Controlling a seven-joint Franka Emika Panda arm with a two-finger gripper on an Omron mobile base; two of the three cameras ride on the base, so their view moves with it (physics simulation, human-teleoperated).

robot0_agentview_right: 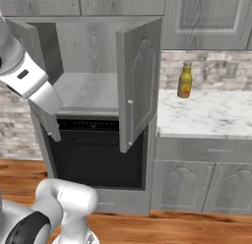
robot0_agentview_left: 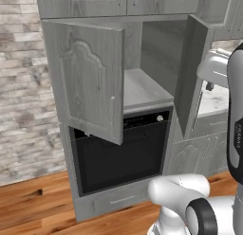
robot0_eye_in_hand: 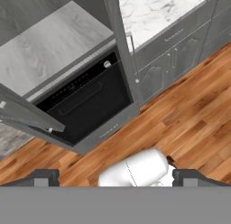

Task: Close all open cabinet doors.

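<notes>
- Pincer (robot0_eye_in_hand: 115,177): seen in the hand view as two dark finger tips set wide apart at the bottom corners, nothing between them; released, grasping nothing. It is raised high and looks down on the cabinet niche, well apart from both doors.
- Left cabinet door (robot0_agentview_left: 88,80): grey wood-grain, arched panel, hinged at the niche's left edge, swung out wide toward the room. Open.
- Right cabinet door (robot0_agentview_right: 139,80): same finish, slim silver bar handle (robot0_agentview_right: 131,122) near its free edge, hinged at the niche's right edge, standing out roughly square to the cabinet face. Open.
- Niche shelf (robot0_agentview_left: 142,89): pale grey, bare, directly above the black oven (robot0_agentview_left: 121,151).
- Upper doors and lower doors under the marble counter (robot0_agentview_right: 206,115): appear flush, shut.
- Yellow bottle (robot0_agentview_right: 185,80): upright near the counter's back edge.
- Progress, as judged: nothing done yet; two doors remain, neither yet touched.
</notes>
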